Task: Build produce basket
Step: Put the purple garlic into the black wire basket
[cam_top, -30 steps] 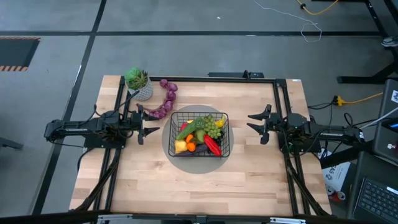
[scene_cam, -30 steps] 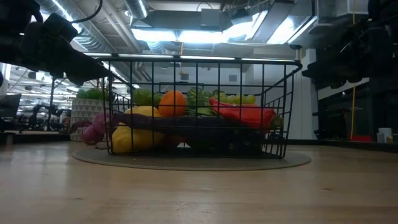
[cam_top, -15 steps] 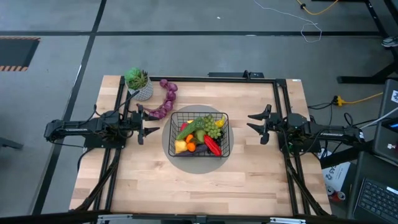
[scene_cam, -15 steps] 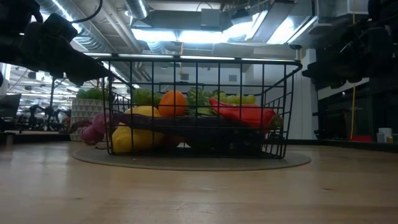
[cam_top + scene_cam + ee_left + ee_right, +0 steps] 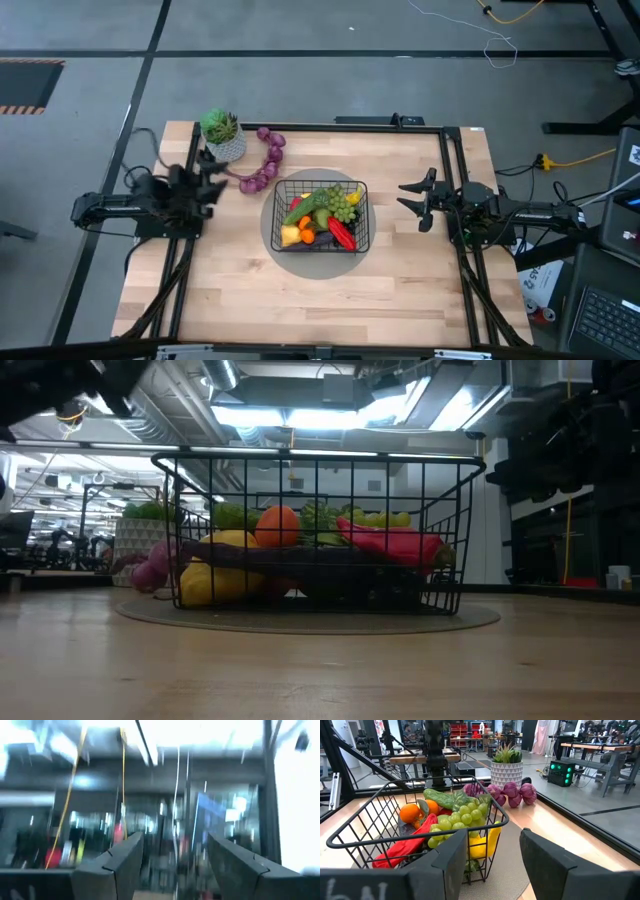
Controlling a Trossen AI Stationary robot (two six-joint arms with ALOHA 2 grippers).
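I see both claws gaping empty, left claw [image 5: 207,172] left of the filled basket [image 5: 320,216], right claw [image 5: 414,199] at its right.

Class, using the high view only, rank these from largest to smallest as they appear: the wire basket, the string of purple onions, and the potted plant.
1. basket, clearly the largest.
2. purple onions, a long curved string.
3. potted plant, smallest, though close to the onions in area, so that ranking is less certain.
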